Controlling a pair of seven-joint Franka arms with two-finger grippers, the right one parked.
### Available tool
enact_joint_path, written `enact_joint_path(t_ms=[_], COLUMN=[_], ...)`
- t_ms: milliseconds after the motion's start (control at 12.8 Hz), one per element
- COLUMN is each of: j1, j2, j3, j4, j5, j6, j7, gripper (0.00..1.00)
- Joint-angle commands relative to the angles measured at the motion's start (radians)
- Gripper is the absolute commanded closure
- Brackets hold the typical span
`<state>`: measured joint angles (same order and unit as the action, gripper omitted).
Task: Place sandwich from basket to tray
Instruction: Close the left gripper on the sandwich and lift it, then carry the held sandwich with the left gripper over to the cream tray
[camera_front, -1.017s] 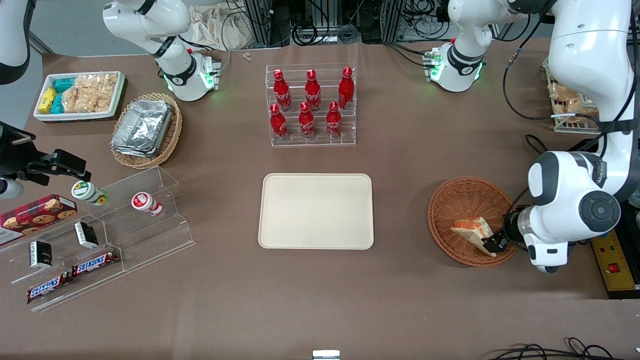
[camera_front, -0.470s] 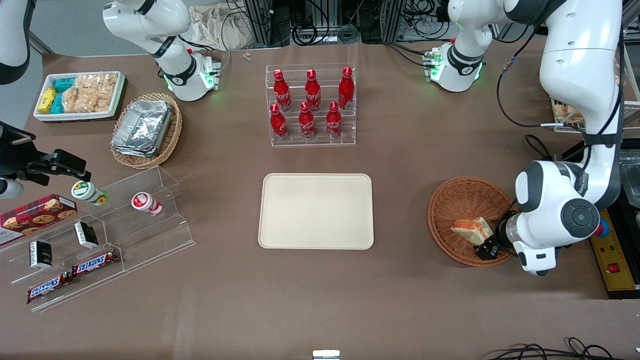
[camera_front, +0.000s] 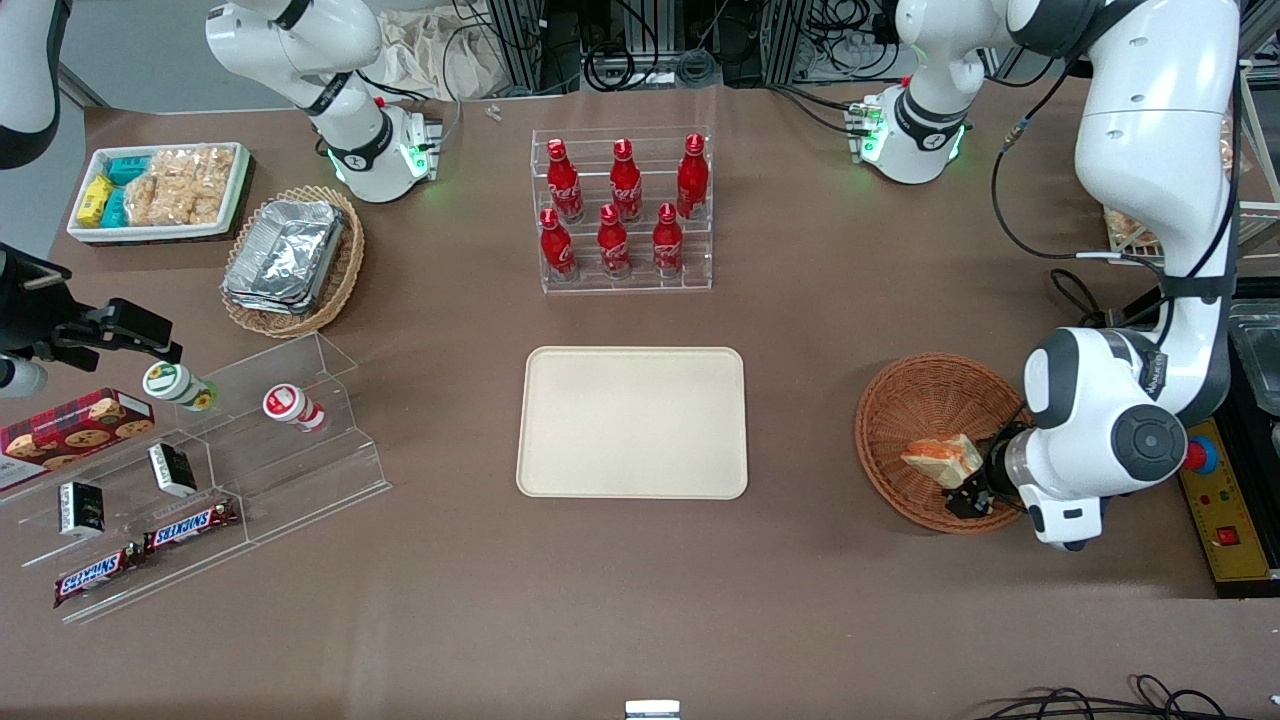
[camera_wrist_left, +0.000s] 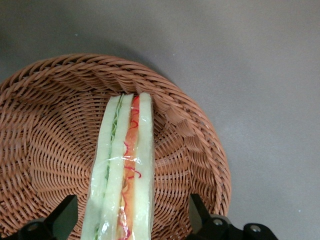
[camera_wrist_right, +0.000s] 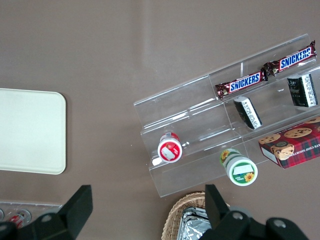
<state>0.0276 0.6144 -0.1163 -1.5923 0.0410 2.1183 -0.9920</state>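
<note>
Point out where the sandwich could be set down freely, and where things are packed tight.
The flat beige tray is bare all over. Brown tabletop lies bare between it and the reddish-brown round wicker basket. The basket is tight: the triangular wrapped sandwich stands there with the gripper open, fingers flanking it.

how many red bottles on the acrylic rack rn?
6 red bottles: three on the upper step, three on the lower step nearer the camera. None look hidden. Gripper is open around the sandwich in the basket.
</note>
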Motion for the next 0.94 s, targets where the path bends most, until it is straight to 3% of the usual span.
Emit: enact_joint_path(t_ms=[0, 235, 313, 391, 470, 626, 861], j1=[-0.012, -0.014, -0.014, -0.012, -0.012, -0.014, -0.012], j2=[0.010, 0.033, 0.034, 0.033, 0.034, 0.033, 0.018], j3=[0.003, 0.003, 0.003, 0.003, 0.003, 0.003, 0.001], j4=[-0.005, -0.005, -0.005, -0.005, -0.005, 0.000, 0.011], j5=[0.008, 0.010, 0.008, 0.002, 0.000, 0.000, 0.000], j6=[0.026, 0.051, 0.052, 0.051, 0.048, 0.046, 0.023], j7=[-0.022, -0.022, -0.024, -0.033, -0.057, -0.089, -0.119], gripper=[0.00, 0.04, 0.21, 0.50, 0.73, 0.98, 1.00])
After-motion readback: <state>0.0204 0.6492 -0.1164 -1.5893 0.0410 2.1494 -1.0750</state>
